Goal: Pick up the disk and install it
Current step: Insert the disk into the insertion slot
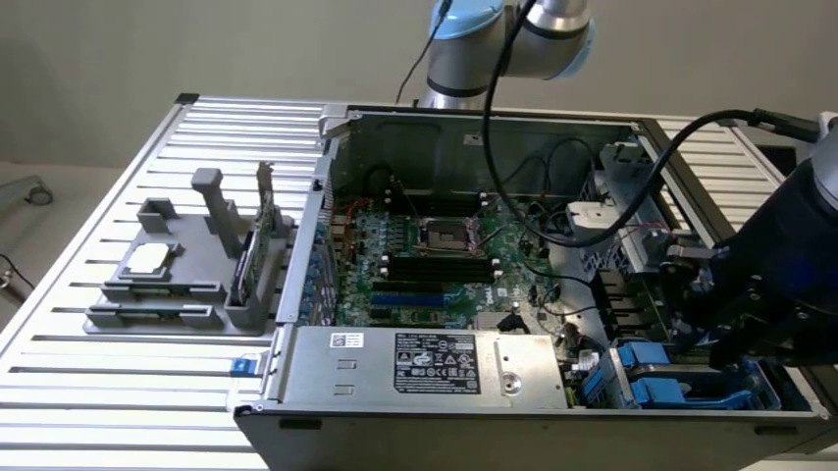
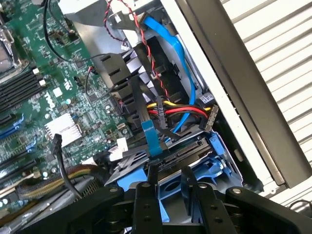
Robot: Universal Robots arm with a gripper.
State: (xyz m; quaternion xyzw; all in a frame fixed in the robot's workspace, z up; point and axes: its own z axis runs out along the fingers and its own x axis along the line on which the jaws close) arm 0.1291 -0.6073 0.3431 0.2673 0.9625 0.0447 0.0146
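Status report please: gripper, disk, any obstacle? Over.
Gripper low inside the case, right at the disk. Disk in its blue carrier, standing on edge. Cables crowd its connector end.

open computer case (image 1: 524,437) on slatted table (image 1: 105,392) | stickered grey box (image 1: 353,368) inside | grey rack (image 1: 157,314) beside case

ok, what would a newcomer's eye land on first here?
The open computer case in the middle of the slatted table, its green motherboard bare. At the exterior view's right the dark robot arm reaches into the case's corner, where the gripper hangs close over the disk in its blue carrier. On the exterior view's left stands a grey holder with a small silver chip.
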